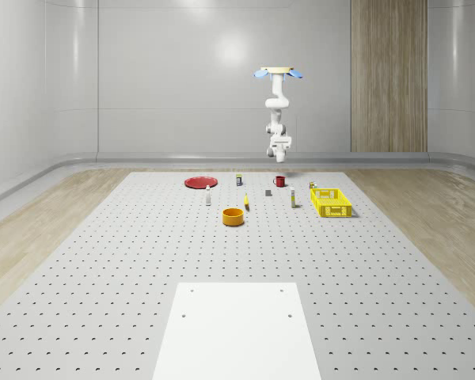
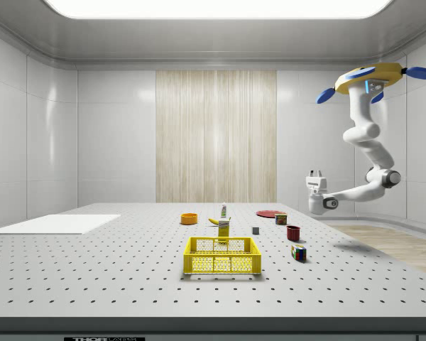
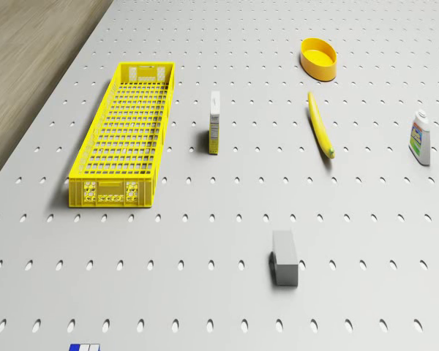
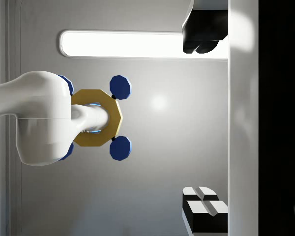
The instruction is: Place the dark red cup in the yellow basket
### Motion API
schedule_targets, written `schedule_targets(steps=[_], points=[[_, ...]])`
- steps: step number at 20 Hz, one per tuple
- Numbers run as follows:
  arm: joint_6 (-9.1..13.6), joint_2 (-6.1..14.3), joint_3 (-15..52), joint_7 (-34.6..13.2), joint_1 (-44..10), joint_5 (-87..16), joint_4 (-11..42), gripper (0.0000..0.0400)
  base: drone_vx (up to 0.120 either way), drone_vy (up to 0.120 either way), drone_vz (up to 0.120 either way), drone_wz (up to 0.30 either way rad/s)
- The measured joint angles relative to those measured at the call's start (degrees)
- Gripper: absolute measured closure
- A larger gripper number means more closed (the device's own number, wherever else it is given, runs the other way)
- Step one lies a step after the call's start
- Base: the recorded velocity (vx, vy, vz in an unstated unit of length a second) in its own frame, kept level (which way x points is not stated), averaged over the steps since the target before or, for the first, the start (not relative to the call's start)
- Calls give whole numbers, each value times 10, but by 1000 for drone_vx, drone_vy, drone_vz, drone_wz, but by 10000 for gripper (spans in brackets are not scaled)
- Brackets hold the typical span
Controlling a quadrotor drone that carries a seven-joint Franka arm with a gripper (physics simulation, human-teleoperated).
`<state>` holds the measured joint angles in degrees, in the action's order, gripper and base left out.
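White sheet (image 1: 237, 331) nearest on counter (image 1: 103, 269); drone (image 1: 279, 73) hovers high.
Gripper (image 2: 315, 172) points upward, fingers apart, holding nothing, above dark red cup (image 2: 293, 232); yellow basket (image 2: 222, 256) well apart.

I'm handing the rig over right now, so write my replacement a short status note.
Gripper: holds nothing, points upward, well above the table.
Drone: hovering high near the table's far edge, out beyond the dark red cup.
The cup stands on the perforated table, untouched.
Yellow mesh basket has nothing in it and sits apart from the cup.
Done: nothing. Left: descend, grasp cup, place it in basket.
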<state>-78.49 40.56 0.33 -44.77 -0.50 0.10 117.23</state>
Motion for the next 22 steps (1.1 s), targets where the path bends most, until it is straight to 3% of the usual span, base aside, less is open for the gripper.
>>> schedule_targets(steps=[14, 22], points=[[-6, 4, 6, -1, -2, -8, 4, 0, 120, 0, 0, 0], [-10, 7, 26, -4, -8, -36, 7, 0, 0, 0, 0, 0]])
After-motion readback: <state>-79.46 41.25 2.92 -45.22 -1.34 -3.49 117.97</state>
